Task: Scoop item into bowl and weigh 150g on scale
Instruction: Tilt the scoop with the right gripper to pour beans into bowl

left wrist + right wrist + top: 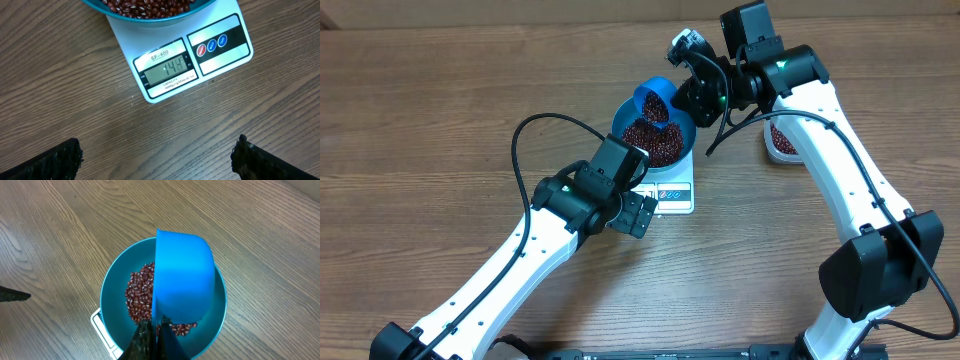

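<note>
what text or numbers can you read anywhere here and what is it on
"SF-400": printed above the display on the small flat white square kitchen scale.
"148": digits on its grey display; the last digit is slightly unclear.
"CAPACITY": small print under the display; the line beneath it is too small to read.
Labels on its three round buttons: too small to read.
</note>
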Available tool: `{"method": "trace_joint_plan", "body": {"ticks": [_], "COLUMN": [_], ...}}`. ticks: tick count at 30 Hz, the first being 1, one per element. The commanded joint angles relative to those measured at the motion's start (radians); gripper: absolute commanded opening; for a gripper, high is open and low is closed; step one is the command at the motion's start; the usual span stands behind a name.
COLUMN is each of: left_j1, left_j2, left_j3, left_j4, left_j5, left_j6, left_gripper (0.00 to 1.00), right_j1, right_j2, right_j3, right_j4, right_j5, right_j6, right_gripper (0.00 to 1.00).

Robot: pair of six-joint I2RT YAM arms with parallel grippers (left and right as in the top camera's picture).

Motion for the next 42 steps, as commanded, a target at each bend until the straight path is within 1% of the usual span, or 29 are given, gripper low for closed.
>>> {"method": "trace_joint_plan", "body": {"ticks": [1, 10, 17, 23, 27, 31, 36, 42], "left_j1": [0.006, 0.006, 0.006, 0.006, 0.006, 0.006, 0.006, 0.006], "left_j2": [-0.013, -0.013, -0.013, -0.013, -0.013, -0.013, -0.013, -0.013], "left_j3": [-0.002, -0.002, -0.002, -0.002, -0.002, -0.002, -0.002, -0.002], "left_j4": [0.001, 0.001, 0.001, 0.001, 0.001, 0.001, 0.001, 0.001], "left_j5": [0.005, 0.005, 0.005, 0.005, 0.005, 0.005, 0.005, 0.005], "left_j6": [0.018, 0.018, 0.019, 0.018, 0.018, 0.018, 0.018, 0.018], "left_gripper": [1.00, 1.00, 1.00, 1.00, 1.00, 1.00, 1.00, 1.00], "right_j1": [-0.004, -0.013, -0.078, -0.143, -0.167, -0.168, -0.167, -0.167], "right_j2": [-0.029, -0.029, -0.029, -0.029, -0.029, -0.029, -0.029, -0.029], "right_j3": [0.033, 0.033, 0.033, 0.033, 0.033, 0.033, 0.033, 0.032], "right_j4": [0.010, 0.009, 0.009, 0.014, 0.014, 0.014, 0.015, 0.016], "right_j5": [-0.013, -0.028, -0.199, -0.337, -0.418, -0.420, -0.417, -0.350], "right_j6": [0.003, 0.031, 0.061, 0.160, 0.166, 0.160, 0.100, 0.097], "right_gripper": [0.03, 0.03, 0.03, 0.03, 0.03, 0.04, 0.03, 0.04]}}
